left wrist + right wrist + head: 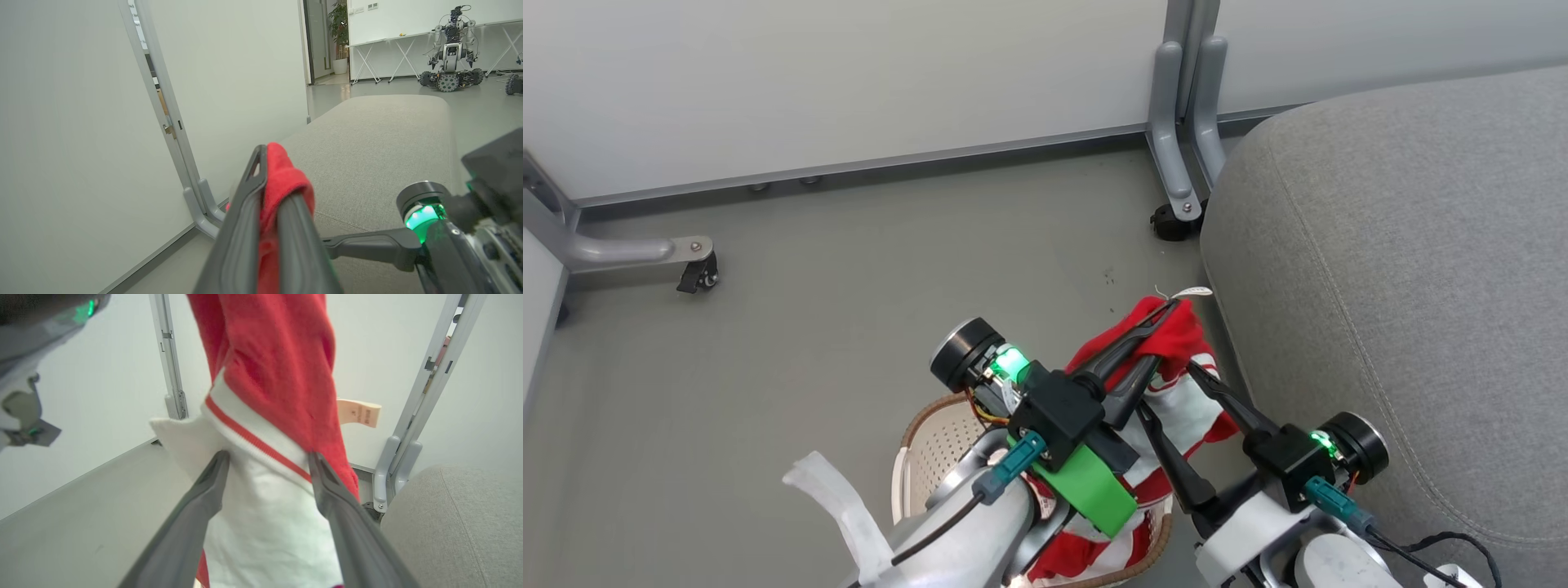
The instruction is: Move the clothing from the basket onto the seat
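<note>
Head view: the left gripper (1158, 328) is clamped on a red fold of the clothing (1188, 339), held up just beside the seat's (1405, 286) rounded edge and not on it. The cloth trails down into the basket (939, 445), which stands on the floor (849, 269) near that same edge of the seat. The right gripper (1164, 384) sits just under the left one, jaws spread wide; in the right wrist view its fingers (196, 514) lie against the garment's white panel without pinching it

Grey floor (849, 286); wheeled white partition (849, 73)
</note>
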Controlling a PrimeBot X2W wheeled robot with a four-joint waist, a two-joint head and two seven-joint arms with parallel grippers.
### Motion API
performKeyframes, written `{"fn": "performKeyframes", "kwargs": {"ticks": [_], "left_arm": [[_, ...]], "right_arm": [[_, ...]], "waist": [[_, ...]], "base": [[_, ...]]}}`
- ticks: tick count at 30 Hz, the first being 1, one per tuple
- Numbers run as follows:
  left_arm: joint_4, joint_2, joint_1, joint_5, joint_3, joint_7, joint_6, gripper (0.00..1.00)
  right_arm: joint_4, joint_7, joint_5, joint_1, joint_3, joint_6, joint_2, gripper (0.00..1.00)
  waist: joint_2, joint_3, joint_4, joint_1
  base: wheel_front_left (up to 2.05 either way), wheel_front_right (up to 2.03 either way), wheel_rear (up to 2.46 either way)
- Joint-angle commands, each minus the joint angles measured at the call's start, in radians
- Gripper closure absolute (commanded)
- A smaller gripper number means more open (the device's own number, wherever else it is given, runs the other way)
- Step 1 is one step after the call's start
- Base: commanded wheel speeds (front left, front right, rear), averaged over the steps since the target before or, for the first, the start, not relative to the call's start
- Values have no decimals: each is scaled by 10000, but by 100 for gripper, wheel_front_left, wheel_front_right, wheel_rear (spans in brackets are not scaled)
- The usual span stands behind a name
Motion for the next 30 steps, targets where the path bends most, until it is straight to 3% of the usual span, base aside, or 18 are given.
{"fn": "performKeyframes", "kwargs": {"ticks": [1,12,13,14,25,30], "left_arm": [[-60,-10,-174,-38,-88,43,-2,100],[-390,-15,-289,-324,-508,160,181,100],[-378,-15,-273,-348,-516,157,186,100],[-353,-15,-256,-356,-518,152,198,100],[603,307,174,-601,-502,160,256,100],[938,558,364,-731,-673,132,53,100]], "right_arm": [[100,-31,-32,-144,-90,1,52,0],[663,-31,240,-152,-283,1,289,0],[732,-31,265,-162,-177,1,248,73],[749,-31,311,-172,-193,1,238,100],[666,-31,858,540,-667,1,239,100],[623,-31,1091,480,-724,1,230,100]], "waist": [[-1,-71,56,1],[-1,-295,271,1],[-1,-307,288,1],[-1,-311,297,1],[-1,-217,258,1],[-1,-97,144,1]], "base": [[0,0,0],[0,0,0],[0,0,0],[0,0,0],[0,0,0],[0,0,0]]}}
